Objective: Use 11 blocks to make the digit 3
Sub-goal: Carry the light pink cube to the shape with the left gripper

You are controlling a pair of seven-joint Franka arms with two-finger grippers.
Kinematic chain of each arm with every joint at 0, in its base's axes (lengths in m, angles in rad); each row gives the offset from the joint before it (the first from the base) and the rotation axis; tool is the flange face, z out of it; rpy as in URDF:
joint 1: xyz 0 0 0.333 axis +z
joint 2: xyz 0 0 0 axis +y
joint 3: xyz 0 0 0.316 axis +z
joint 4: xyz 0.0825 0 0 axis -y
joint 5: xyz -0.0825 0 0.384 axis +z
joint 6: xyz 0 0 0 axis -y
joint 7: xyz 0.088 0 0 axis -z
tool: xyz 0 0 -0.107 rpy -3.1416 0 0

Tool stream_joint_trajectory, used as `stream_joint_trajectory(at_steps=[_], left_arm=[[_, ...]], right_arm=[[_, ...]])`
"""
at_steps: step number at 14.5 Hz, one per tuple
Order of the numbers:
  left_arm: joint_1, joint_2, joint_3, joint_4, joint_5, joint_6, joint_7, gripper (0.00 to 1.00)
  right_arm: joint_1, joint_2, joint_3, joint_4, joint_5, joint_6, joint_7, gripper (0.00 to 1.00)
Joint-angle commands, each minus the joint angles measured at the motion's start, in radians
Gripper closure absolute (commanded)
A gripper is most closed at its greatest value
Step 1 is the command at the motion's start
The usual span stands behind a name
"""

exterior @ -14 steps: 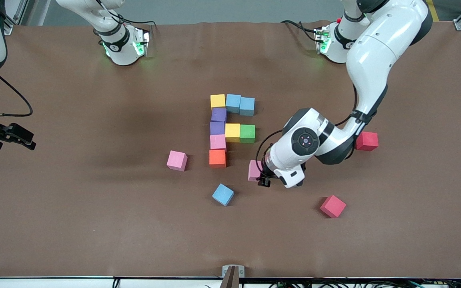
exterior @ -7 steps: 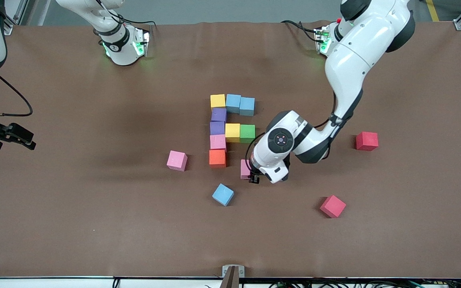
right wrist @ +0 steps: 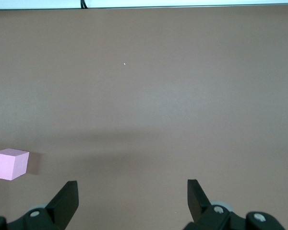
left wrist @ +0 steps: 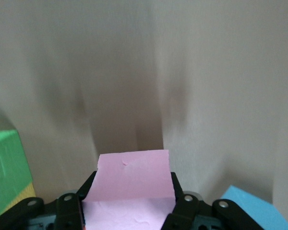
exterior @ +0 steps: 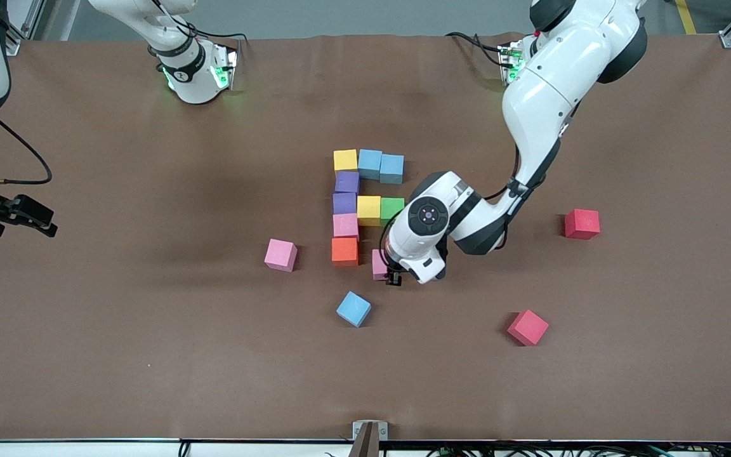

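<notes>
The digit 3 stands partly built mid-table: a yellow block (exterior: 345, 160) and two light blue blocks (exterior: 381, 166) form one bar. Two purple blocks (exterior: 345, 192), a pink block (exterior: 345, 225) and an orange block (exterior: 344, 251) form the spine. A yellow block (exterior: 368, 210) and a green block (exterior: 393, 211) form the middle bar. My left gripper (exterior: 393, 276) (left wrist: 133, 189) is shut on another pink block (exterior: 379, 264) (left wrist: 132, 179), held low beside the orange block. My right gripper (exterior: 23, 216) (right wrist: 132, 201) waits open at the right arm's end of the table.
Loose blocks lie around the figure: a pink one (exterior: 280, 254) (right wrist: 9, 164) toward the right arm's end, a light blue one (exterior: 353, 308) (left wrist: 249, 211) nearer the camera, and two red ones (exterior: 527, 327) (exterior: 581, 223) toward the left arm's end.
My left gripper has carried the pink block toward the figure, closing in on the orange block. The right arm has not moved.
</notes>
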Motion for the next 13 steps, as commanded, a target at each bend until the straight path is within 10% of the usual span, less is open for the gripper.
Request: stream_joint_trajectory(at_steps=[1,13], left_arm=[[-0.026,0.007,0.016,0.015,-0.025,0.023,-0.029,0.84],[-0.058,0.032,0.018,0.013,-0.039,0.023,-0.022,0.84]], right_arm=[[-0.008,-0.030,0.003,-0.026,0.007,-0.013,-0.022,0.00],[-0.006,-0.030,0.003,-0.024,0.007,-0.025,-0.021,0.00]])
